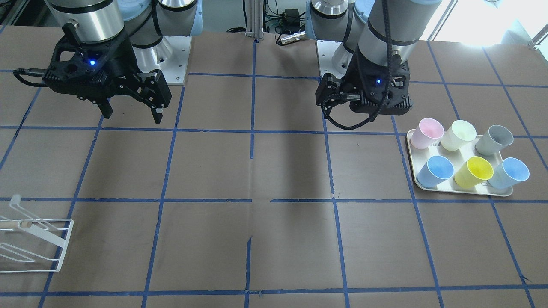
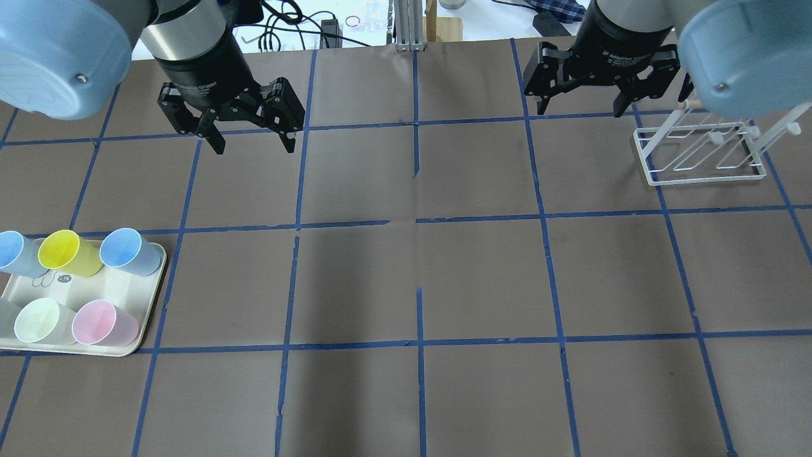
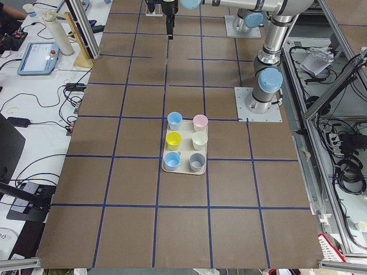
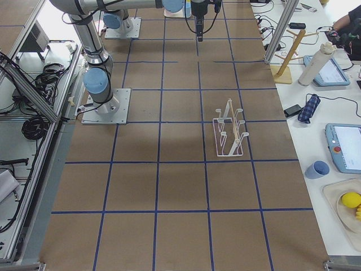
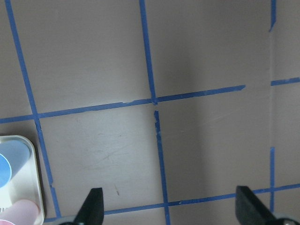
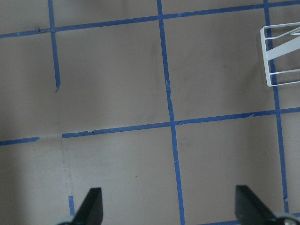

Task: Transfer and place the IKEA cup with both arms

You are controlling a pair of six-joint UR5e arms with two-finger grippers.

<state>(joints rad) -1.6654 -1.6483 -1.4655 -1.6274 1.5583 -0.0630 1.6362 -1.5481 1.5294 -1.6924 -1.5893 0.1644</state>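
Overhead exterior: right gripper (image 2: pixel 580 109), lettered "2F Adaptive Gripper".

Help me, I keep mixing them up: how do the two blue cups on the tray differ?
The deeper blue cup stands at the tray's end nearest the table's middle; the paler blue cup at its outer end, past the yellow cup. Both stand upright, empty, alike in shape and size.

Brown tabletop (image 2: pixel 482 279) w/ blue tape grid (image 2: pixel 482 218); white side bench (image 4: pixel 338 107) alongside; bright light (image 1: pixel 471 21) at far corner.
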